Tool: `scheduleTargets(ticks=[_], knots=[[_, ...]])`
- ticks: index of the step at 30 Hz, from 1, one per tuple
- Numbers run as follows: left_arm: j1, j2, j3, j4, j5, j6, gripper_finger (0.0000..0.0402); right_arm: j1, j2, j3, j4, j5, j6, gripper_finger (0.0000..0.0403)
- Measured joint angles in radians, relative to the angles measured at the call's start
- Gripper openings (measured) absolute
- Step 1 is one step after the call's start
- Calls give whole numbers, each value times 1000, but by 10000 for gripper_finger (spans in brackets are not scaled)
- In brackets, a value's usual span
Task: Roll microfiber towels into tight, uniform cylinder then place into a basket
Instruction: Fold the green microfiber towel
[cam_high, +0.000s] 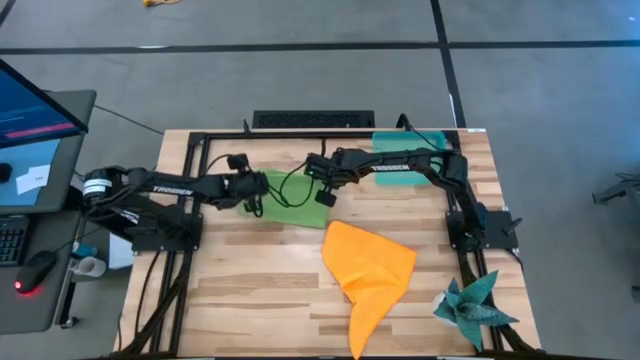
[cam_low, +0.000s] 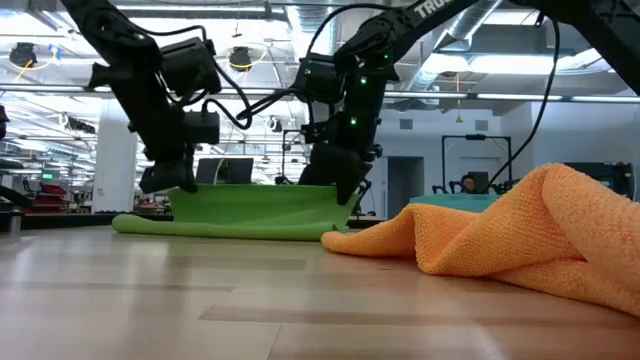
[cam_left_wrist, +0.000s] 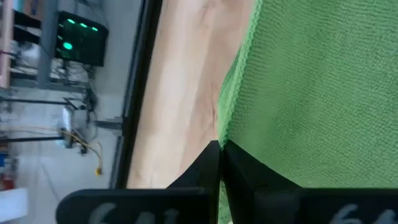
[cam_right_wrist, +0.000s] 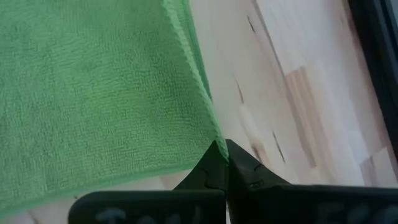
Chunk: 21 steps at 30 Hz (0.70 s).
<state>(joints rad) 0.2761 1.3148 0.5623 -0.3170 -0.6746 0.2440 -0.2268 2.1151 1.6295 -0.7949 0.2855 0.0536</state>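
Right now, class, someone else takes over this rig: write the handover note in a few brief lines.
Left gripper: shut on the green towel, at its left edge.
Right gripper: shut on the same towel's right edge.
Green towel: held up at both ends, unrolled.
Orange towel: crumpled at mid-table, untouched.
Basket: at the far right, under the right arm.
Done: nothing rolled.
Left: roll both towels, basket them.

We read "TROSSEN" in white caps along the left arm (cam_high: 175, 188) in the high view, and what looks like the same word on the right arm (cam_high: 400, 167), tho too small there to be sure. In the low view, white letters on an arm at the top edge are cut off and can't be read. In the left wrist view, pale marks on the gripper body, poss. digits, are too blurred to make out.
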Motion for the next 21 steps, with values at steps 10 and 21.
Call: scheduleTargets(ticks=[10, 21], knots=[[76, 0, 0, 101, -17, 57, 8, -20, 0, 0, 33, 1, 44, 10], [101, 0, 0, 105, 49, 62, 76, -39, 0, 0, 33, 0, 31, 49]])
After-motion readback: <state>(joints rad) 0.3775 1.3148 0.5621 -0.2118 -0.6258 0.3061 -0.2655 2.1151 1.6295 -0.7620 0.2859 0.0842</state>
